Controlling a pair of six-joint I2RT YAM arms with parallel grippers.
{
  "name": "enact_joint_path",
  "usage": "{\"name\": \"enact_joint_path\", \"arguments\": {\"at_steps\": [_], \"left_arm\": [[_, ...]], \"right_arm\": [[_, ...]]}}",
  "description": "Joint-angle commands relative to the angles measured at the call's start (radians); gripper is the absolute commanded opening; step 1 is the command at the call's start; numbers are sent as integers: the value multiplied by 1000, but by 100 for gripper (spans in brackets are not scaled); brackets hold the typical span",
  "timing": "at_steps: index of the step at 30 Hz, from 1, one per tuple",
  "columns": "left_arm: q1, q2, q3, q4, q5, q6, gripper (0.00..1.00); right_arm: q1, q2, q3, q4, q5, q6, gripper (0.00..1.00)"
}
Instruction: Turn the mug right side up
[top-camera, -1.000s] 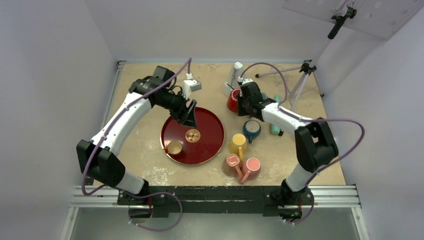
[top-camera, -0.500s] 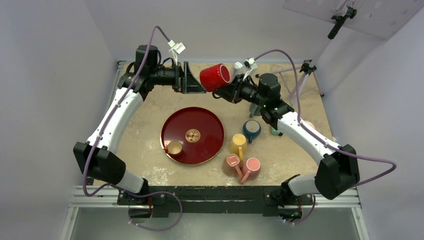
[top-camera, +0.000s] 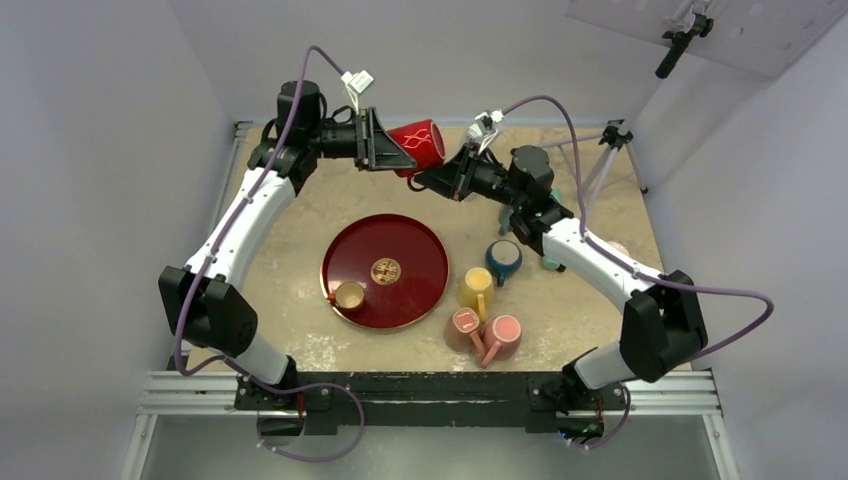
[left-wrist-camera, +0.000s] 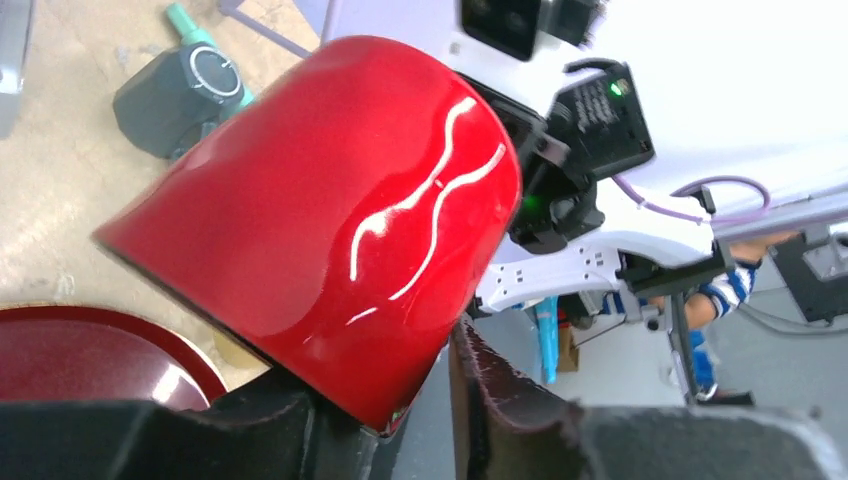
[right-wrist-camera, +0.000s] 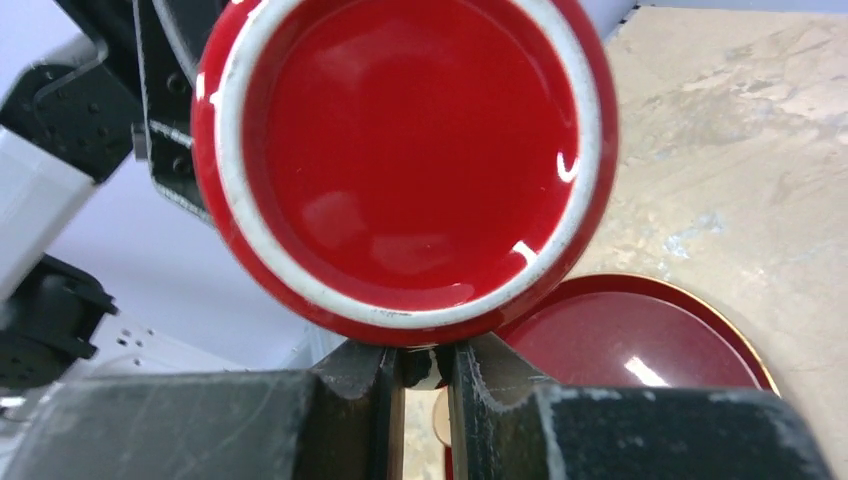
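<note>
The red mug (top-camera: 420, 143) hangs in the air over the back of the table, lying on its side between my two grippers. My right gripper (top-camera: 447, 178) is shut on it from the right. In the right wrist view the mug's base (right-wrist-camera: 400, 150) faces the camera, and my right gripper (right-wrist-camera: 420, 365) pinches a part under it, probably the handle. My left gripper (top-camera: 385, 142) is at the mug's mouth end. In the left wrist view the mug's wall (left-wrist-camera: 330, 220) rests against one finger of my left gripper (left-wrist-camera: 415, 395), with a gap to the other, so it is open.
A round dark red tray (top-camera: 420, 260) lies mid-table with a small brown cup (top-camera: 349, 294) on it. A blue mug (top-camera: 503, 258), a yellow mug (top-camera: 476, 287) and two pink mugs (top-camera: 465, 328) stand to its right. A tripod (top-camera: 610, 150) stands at the back right.
My right gripper lifted the red mug off the back right of the table and carried it left. My left gripper rose from over the tray and now has its jaws around the mug's mouth end.
</note>
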Motion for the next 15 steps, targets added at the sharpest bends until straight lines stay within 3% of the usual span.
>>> {"name": "enact_joint_path", "arguments": {"at_steps": [1, 2, 3, 6, 7, 10, 15], "left_arm": [[-8, -14, 19, 132, 58, -50, 20], [-7, -16, 9, 130, 55, -49, 7], [-8, -20, 0, 111, 45, -37, 0], [-7, -28, 5, -72, -40, 113, 0], [-7, -29, 14, -152, -92, 190, 0], [-7, -40, 17, -326, -273, 405, 0], [-7, -34, -33, -460, -538, 609, 0]], "right_arm": [[17, 54, 45, 101, -99, 29, 0], [18, 72, 50, 106, -107, 32, 0], [22, 85, 56, 101, -104, 27, 0], [24, 106, 77, 17, -73, -41, 0], [23, 109, 81, -25, -56, -70, 7], [23, 139, 92, -132, -34, -144, 43], [22, 219, 127, -378, -26, -307, 73]]}}
